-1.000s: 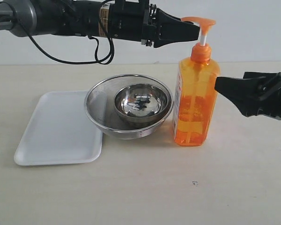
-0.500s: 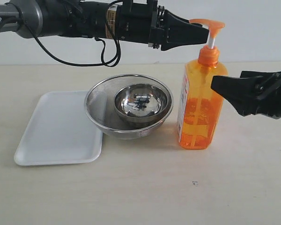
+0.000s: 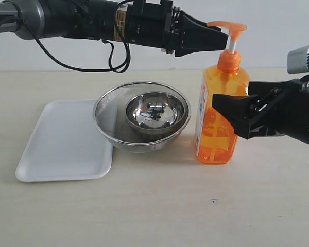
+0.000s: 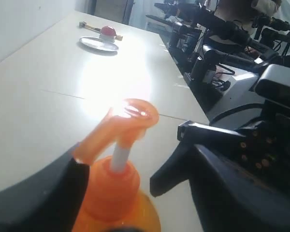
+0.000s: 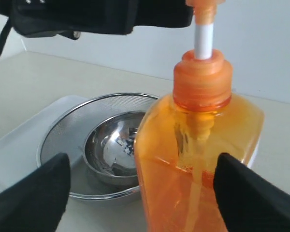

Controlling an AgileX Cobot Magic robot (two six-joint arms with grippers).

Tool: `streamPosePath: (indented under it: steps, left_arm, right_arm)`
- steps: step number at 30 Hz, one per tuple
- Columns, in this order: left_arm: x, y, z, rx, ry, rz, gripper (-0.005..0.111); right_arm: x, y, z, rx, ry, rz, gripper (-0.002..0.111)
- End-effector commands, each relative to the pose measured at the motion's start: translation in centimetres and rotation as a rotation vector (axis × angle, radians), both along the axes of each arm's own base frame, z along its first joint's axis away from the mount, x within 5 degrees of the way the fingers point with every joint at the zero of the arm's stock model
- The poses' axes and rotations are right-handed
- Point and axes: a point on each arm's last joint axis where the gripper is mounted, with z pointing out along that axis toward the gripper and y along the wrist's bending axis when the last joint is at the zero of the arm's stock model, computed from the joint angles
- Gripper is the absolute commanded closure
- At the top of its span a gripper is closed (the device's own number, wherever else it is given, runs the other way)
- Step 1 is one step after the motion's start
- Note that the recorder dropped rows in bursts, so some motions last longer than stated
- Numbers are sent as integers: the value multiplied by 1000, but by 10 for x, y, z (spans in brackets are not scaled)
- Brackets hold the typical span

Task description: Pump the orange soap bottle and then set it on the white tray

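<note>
The orange soap bottle (image 3: 216, 123) stands upright on the table, to the right of the strainer. Its pump head (image 3: 226, 25) is up on the white stem. My left gripper (image 3: 221, 37) reaches in from the upper left, open, with its tips just under the pump nozzle and beside the stem (image 4: 120, 157); one finger (image 4: 48, 198) touches the nozzle end. My right gripper (image 3: 224, 110) comes from the right, open, with one finger in front of the bottle's body (image 5: 193, 159) and the other only at its right edge. The white tray (image 3: 62, 141) lies flat at the left with nothing on it.
A round steel mesh strainer (image 3: 108, 121) with a small steel bowl (image 3: 155, 113) inside sits between the tray and the bottle, overlapping the tray's right edge. A white wall runs behind the table.
The left gripper and the bottle first shifted a little to the right. Since then the right gripper has moved left, so one finger is now in front of the bottle and the other only at its right edge.
</note>
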Motion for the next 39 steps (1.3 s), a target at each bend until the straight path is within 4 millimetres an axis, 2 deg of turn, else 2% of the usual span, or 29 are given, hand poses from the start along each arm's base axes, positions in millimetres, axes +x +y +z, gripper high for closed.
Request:
streamPosePath:
  steps: [1,8,16,21,24,28,29,35,39]
  left_arm:
    - [-1,4,2,49,-35,-17,51]
    - [6,17,-1,84,-44,3,51]
    - [23,44,2,49,-47,79,51]
    - [30,43,8,-14,-50,158,51]
    - [35,39,7,2,-56,229,59]
    - [38,40,6,9,-67,262,96]
    - [38,40,6,8,-91,260,102]
    - [38,39,11,-42,-109,264,102]
    - [33,30,11,-48,-107,235,102]
  right_arm:
    - [1,-1,-2,0,8,-33,35]
    - [1,-1,-2,0,8,-33,35]
    - [1,-1,-2,-2,8,-31,35]
    - [1,0,-1,1,4,-29,35]
    - [1,0,-1,1,4,-29,35]
    - [1,0,-1,1,4,-29,35]
    - [1,0,-1,2,3,-28,35]
    - [1,0,0,9,-5,-23,35]
    - [1,0,0,11,-8,-20,35]
